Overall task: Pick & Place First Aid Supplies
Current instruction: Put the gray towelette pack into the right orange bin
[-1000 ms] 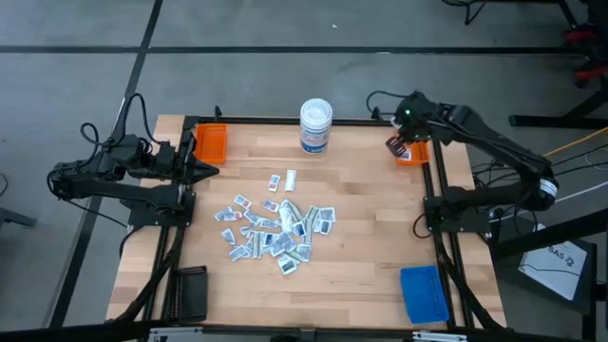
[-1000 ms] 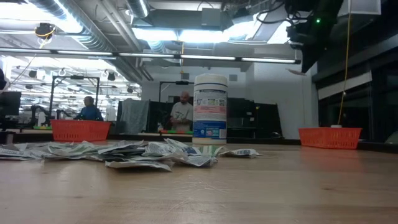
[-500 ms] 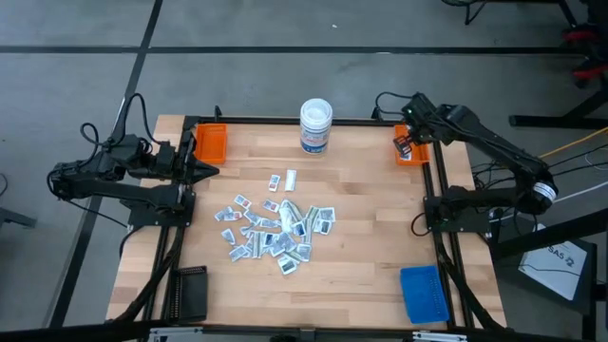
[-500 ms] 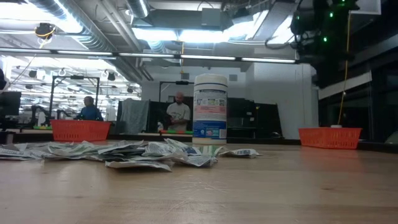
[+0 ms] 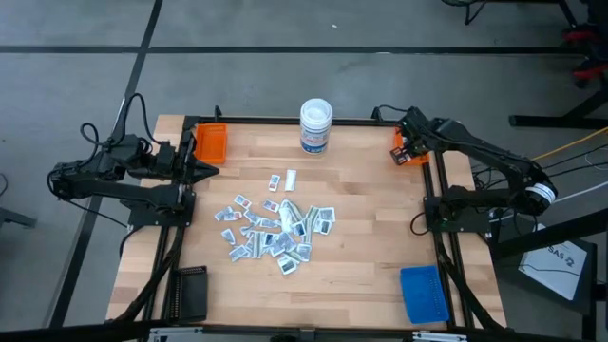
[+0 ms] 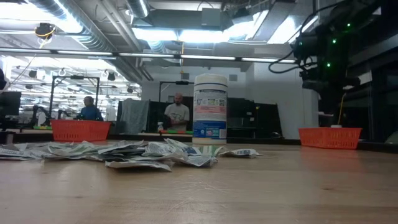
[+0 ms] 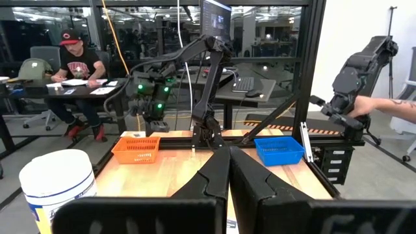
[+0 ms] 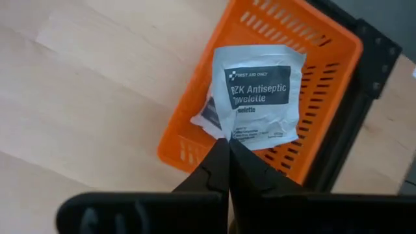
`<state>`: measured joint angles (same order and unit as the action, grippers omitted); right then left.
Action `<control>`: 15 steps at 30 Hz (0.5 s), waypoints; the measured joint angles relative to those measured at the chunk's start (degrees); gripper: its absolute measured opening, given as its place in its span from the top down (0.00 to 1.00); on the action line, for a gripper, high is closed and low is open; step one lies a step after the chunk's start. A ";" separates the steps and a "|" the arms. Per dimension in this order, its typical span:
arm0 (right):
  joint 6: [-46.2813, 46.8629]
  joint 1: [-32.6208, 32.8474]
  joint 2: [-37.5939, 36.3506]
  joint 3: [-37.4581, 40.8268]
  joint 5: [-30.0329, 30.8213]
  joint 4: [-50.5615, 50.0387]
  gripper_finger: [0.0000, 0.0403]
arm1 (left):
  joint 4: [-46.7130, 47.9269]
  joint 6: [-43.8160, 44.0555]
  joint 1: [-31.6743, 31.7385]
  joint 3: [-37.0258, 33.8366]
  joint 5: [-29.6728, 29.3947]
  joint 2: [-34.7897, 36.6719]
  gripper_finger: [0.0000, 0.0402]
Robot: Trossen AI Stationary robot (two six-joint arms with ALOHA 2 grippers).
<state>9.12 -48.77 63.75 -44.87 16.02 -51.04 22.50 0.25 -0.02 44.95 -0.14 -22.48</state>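
Over one orange basket (image 8: 325, 39), right claw (image 8: 226, 144) pinches one packet (image 8: 260, 97); left claw (image 7: 229, 156) together.

Black jointed arms (image 5: 114, 180), looped cables, green LEDs.

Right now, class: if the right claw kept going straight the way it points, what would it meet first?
The right claw, shut on a white antiseptic packet, points at the orange tray. It would probably meet the tray first, though depth is unclear.

I count two orange trays (image 5: 211, 142), one blue tray (image 5: 424, 294), one tub (image 5: 315, 125). One packet (image 8: 260, 95) hangs above a tray. Packets in the pile (image 5: 274, 228): too many to count.
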 joint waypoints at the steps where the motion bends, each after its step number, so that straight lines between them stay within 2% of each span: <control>1: -0.05 0.00 0.00 0.39 -0.21 0.33 0.99 | 0.02 0.00 0.00 0.00 -0.01 -0.01 0.99; 11: 0.35 0.02 0.00 0.53 -0.21 0.75 0.98 | 0.01 0.00 -0.01 0.00 0.00 0.00 0.99; 15: 0.42 0.02 0.00 0.53 -0.12 0.84 0.93 | 0.02 0.00 0.01 0.00 -0.02 0.00 0.99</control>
<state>9.54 -48.75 63.75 -44.34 15.90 -50.20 22.52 0.25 -0.01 44.95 -0.16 -22.48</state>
